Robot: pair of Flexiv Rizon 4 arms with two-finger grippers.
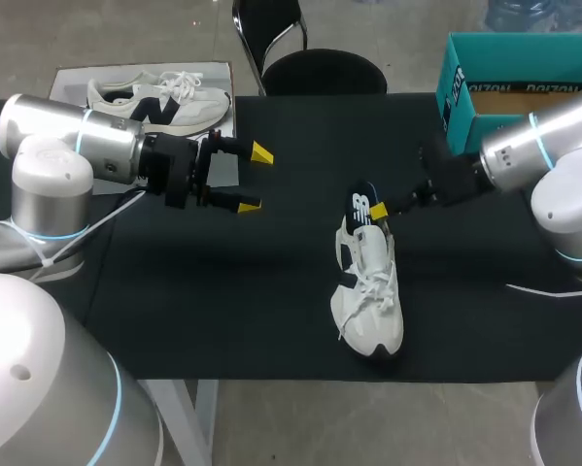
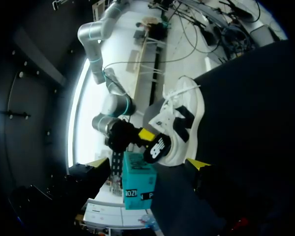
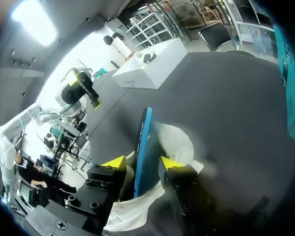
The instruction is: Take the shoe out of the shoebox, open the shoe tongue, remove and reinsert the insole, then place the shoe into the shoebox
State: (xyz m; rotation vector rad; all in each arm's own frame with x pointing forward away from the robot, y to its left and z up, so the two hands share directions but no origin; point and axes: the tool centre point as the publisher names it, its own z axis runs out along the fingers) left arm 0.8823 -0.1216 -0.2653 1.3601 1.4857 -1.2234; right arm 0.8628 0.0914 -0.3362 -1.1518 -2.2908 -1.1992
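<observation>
1. Black all over, the table (image 1: pixel 222 291) fills the head view. Two sneakers show. One white sneaker (image 1: pixel 370 291) lies near the middle, out of the single teal shoebox (image 1: pixel 465 92) that stands at the far right corner. A second sneaker (image 1: pixel 159 97) lies on a white box (image 1: pixel 77 78) at the far left. The right gripper (image 1: pixel 380 210) is at the middle sneaker's heel, part open around the one insole (image 1: pixel 360 206), which sticks up out of the shoe. The left gripper (image 1: pixel 255 180) hangs above bare table, well apart from that sneaker, with its two yellow tips spread and nothing between them.

2. In the left wrist view, the left gripper (image 2: pixel 147 163) has its fingers wide apart and empty. Ahead of it lies the sneaker (image 2: pixel 184 115), with the insole's black heel end (image 2: pixel 157 147) raised. The right gripper (image 2: pixel 143 133) is at the insole, and the shoebox (image 2: pixel 137 184) is just beside it.

3. In the right wrist view, the right gripper (image 3: pixel 142 163) has one finger on each side of the insole's blue edge (image 3: pixel 142 142), not closed on it. The sneaker (image 3: pixel 179 142) is directly under the gripper. Across the table are the left gripper (image 3: pixel 85 88), spread open, and the white box (image 3: pixel 147 73). The shoebox (image 3: pixel 291 88) shows only one teal wall.
</observation>
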